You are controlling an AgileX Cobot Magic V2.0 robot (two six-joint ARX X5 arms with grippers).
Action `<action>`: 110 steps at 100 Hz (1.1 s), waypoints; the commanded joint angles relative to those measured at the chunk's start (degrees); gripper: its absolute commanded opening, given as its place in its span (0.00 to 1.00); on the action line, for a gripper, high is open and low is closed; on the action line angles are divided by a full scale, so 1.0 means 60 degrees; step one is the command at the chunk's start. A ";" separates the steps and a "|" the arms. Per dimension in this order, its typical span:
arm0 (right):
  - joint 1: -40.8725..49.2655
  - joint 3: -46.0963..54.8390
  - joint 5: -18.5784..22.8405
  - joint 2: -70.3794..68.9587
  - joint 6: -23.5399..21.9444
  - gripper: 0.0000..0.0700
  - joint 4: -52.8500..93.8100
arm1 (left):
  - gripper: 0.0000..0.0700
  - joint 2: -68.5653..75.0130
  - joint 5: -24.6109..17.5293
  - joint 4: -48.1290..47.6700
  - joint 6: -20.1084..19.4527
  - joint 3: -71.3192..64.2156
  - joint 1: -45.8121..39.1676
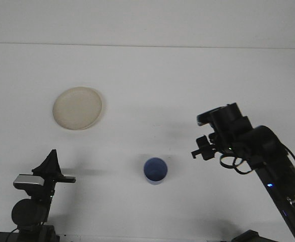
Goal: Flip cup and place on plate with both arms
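A white worktop [187, 75] fills the front view, seen from above and behind the robot. A blue cup [155, 170] stands alone near the lower middle of the worktop with its round opening facing up; nothing touches it. A pale, cream-coloured round plate [77, 108] lies flat toward the upper left, well apart from the cup and with nothing on it.

The right gripper [201, 149] hangs to the right of the cup, clear of it, at the end of a black arm that rises from the lower right corner with loops of cable along it. It holds nothing. Its jaws are small and dark against the arm, but they are spread apart.

The left gripper [50, 162] sits low at the left edge of the scene, below the plate and far from the cup. Its 2 dark jaws come together in a single point, pressed closed on nothing.
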State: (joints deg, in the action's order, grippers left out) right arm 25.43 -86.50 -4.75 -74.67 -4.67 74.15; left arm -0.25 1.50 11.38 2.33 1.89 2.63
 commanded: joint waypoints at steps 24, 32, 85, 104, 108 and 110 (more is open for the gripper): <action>-0.2189 0.3461 -0.0011 0.3748 0.0623 0.50 -0.1690 | 0.02 0.0011 -0.0025 0.0113 -0.0025 -0.0182 -0.0018; -0.2623 0.4342 0.0044 0.4838 0.0601 0.50 -0.2259 | 0.02 0.0011 -0.0025 0.0113 -0.0029 -0.0182 -0.0018; -0.2860 0.8389 0.0809 0.9227 0.0594 0.50 -0.8069 | 0.02 0.0011 -0.0025 0.0113 -0.0029 -0.0182 -0.0018; -0.2860 0.8663 0.0270 0.9202 0.0925 0.50 -0.8087 | 0.02 0.0011 -0.0025 0.0113 -0.0025 -0.0182 -0.0018; -0.2860 0.8663 0.0266 0.9220 0.0929 0.50 -0.8105 | 0.02 0.0011 -0.0025 0.0117 -0.0025 -0.0182 -0.0018; -0.2860 0.8663 0.0266 0.9245 0.0925 0.50 -0.8102 | 0.02 0.0011 -0.0025 0.0113 -0.0029 -0.0182 -0.0018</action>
State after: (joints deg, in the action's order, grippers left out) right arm 8.21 -33.91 -3.09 -19.40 -0.03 26.50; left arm -0.25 1.50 11.40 2.31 1.89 2.63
